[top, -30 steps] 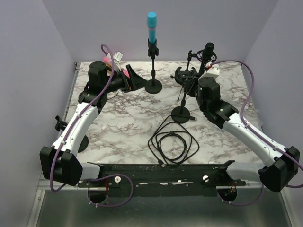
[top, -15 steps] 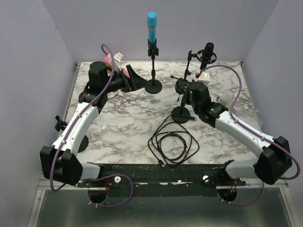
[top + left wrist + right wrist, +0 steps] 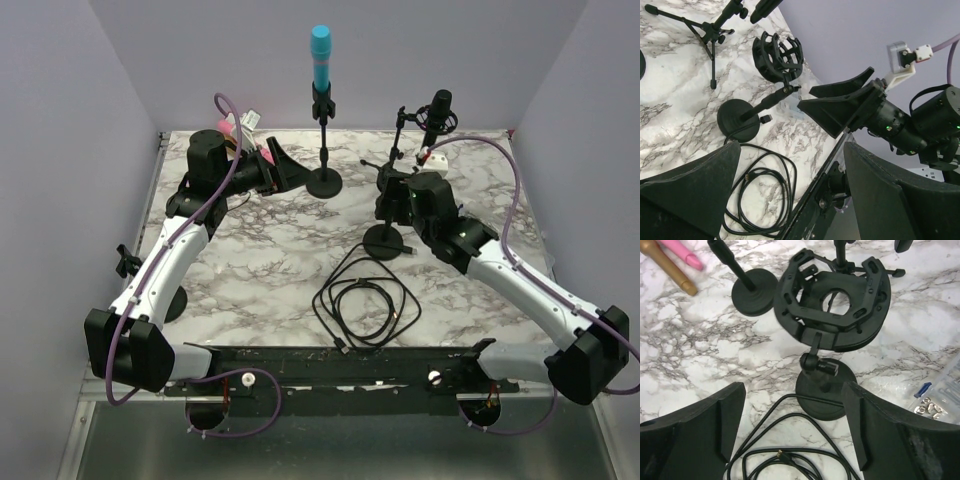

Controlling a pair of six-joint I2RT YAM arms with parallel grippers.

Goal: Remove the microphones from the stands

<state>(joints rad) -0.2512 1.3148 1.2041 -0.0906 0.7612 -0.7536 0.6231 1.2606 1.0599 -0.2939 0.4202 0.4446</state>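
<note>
Microphone [image 3: 320,55], cyan, upright in black stand [image 3: 324,183]

Shock mount [image 3: 795,305] above round base [image 3: 826,397], cable [image 3: 781,453] below, fingers [image 3: 695,435] apart

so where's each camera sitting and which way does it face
top external: above and behind the arm bases, looking down over the marble table; both arms show.
left wrist: on the left arm, facing across to the open right gripper; its own fingers frame the bottom.
right wrist: looking down on the empty shock mount; own fingers at both bottom corners.
shared: both wrist views catch that mount and the coiled cable.
</note>
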